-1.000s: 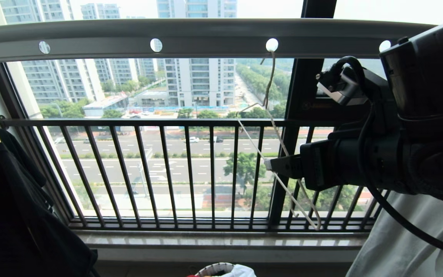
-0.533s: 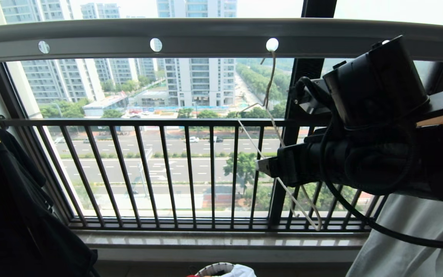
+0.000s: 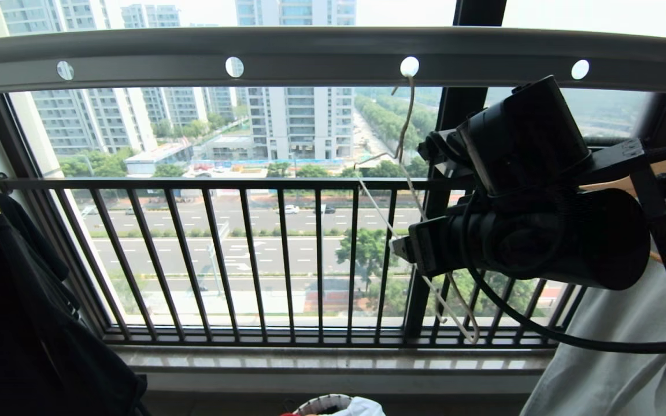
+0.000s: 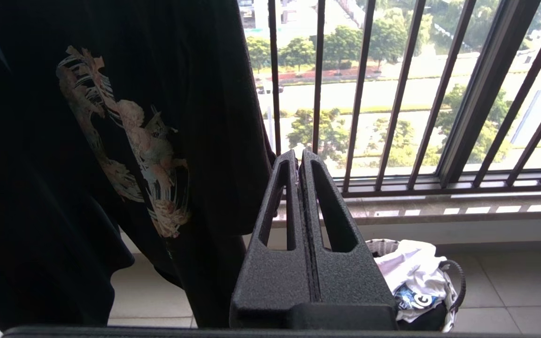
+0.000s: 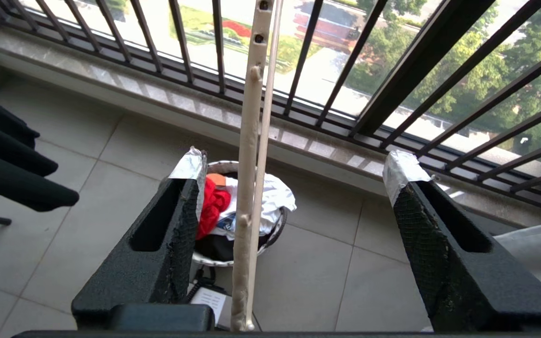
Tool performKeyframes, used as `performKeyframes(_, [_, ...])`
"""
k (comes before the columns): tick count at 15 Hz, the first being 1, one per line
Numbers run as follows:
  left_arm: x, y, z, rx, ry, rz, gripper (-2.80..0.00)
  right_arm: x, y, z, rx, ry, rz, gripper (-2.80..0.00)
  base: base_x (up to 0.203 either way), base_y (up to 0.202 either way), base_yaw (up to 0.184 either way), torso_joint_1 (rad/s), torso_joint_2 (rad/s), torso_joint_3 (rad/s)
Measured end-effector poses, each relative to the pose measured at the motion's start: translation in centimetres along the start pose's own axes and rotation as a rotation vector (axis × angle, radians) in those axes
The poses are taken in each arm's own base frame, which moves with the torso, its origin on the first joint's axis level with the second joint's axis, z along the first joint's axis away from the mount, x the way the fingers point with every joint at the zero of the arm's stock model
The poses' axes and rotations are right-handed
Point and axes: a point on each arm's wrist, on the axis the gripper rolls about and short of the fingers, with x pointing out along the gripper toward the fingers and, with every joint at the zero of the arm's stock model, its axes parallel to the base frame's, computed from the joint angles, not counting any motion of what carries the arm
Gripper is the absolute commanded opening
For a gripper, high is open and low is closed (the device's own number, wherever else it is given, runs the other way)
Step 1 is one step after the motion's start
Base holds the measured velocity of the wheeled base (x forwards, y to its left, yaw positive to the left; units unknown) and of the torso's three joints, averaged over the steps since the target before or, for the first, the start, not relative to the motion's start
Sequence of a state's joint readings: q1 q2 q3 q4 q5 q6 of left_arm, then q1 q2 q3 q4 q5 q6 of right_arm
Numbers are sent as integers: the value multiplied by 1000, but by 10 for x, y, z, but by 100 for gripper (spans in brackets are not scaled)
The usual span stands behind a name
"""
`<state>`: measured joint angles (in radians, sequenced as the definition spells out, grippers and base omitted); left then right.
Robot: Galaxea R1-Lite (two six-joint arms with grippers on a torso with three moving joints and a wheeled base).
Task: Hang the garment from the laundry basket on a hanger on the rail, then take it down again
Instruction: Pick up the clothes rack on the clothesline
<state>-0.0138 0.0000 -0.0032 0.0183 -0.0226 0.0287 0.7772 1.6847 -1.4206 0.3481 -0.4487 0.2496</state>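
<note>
Long grey metal rail [image 3: 310, 55] with round holes spans the top of the head view, above the black barred balcony railing [image 3: 252, 254]. Black printed T-shirt [image 4: 87, 155] hangs at the robot's left.

Right gripper [image 5: 294, 188] is raised before the railing, fingers spread wide with nothing clamped. The thin cream-white wire hanger [image 3: 405, 190] hangs by its long hook from the third visible hole of the rail, long axis running steeply downward, lower end near the sill. In the right wrist view its arm [image 5: 249, 155] passes between the fingers, close beside one taped fingertip [image 5: 188, 164], well apart from the other.

Left gripper [image 4: 300, 162] is low beside the black shirt, fingers pressed together, empty.

Small round white woven laundry basket [image 5: 277, 230] stands on the tiled floor below the sill. The red garment [image 5: 212, 204] lies bunched inside it against white cloth [image 5: 275, 192].
</note>
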Motion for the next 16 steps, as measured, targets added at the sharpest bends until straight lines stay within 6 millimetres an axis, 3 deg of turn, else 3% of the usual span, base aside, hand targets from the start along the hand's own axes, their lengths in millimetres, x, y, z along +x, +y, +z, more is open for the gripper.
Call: performKeyframes(16, [0,0,0,0,0,0,-280,2,-6,2,-19,-4,-42,-280,0,0,0,0,0,0])
